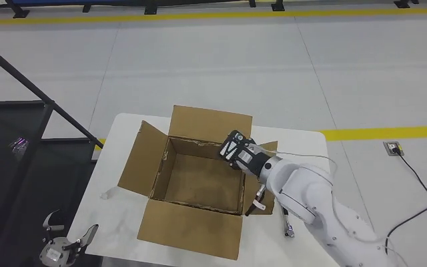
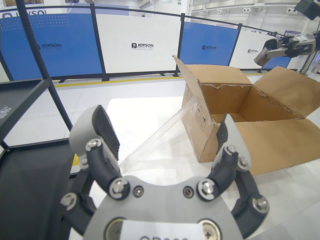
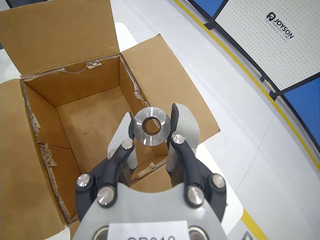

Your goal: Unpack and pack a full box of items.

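One metal ring (image 3: 152, 140) is pinched in the right gripper (image 3: 152, 116), above the upper-right corner of the open box (image 1: 190, 230) at centre frame in the top view. Best to shift it inward clear of the rim and lower it near the floor before letting go. The left gripper (image 1: 69, 230), lower left, gapes empty.

The box (image 3: 82, 86) is matt corrugated cardboard, the ring (image 3: 163, 131) shiny metal.

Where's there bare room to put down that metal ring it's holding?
The box floor is bare below the ring in the right gripper. The table is mostly free between the box's left flap and its edge. Right of the box is crowded with the arm and small parts.
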{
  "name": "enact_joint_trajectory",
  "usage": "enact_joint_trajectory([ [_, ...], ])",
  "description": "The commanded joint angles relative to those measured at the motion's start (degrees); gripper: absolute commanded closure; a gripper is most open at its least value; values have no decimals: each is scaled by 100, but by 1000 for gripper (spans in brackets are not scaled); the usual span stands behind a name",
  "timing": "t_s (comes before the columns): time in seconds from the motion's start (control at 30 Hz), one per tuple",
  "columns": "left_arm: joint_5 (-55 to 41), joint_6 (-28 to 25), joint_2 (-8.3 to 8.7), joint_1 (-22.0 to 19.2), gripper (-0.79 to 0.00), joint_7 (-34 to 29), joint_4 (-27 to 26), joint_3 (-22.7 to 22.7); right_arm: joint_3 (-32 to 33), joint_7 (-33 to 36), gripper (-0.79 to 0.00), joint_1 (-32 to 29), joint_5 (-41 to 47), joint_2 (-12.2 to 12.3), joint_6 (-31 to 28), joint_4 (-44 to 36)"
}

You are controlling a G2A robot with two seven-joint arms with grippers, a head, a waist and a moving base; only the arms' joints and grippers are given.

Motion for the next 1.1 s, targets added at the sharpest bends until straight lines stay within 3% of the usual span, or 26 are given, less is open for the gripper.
enact_joint_trajectory([
  [0.0, 0, 0, 0, 0, -785, 0, 0, 0, 0, 0, 0, 0, 0, 0, 0, 0],
  [0.43, 0, 0, 0, 0, -785, 0, 0, 0, -58, -135, 0, -52, 25, -9, -111, 25],
  [0.57, 0, 0, 0, 0, -785, 0, 0, 0, -556, -138, 0, 413, 99, -162, -505, 634],
  [0.77, 0, 0, 0, 0, -785, 0, 0, 0, -1702, -120, 0, 1638, 614, -711, -795, 2154],
  [0.93, 0, 0, 0, 0, -785, 0, 0, 0, -2586, -310, 0, 2495, 1225, -1369, -1072, 3705],
  [1.07, 0, 0, 0, 0, -785, 0, 0, 0, -3119, -581, 0, 2829, 1540, -1908, -1289, 4807],
])
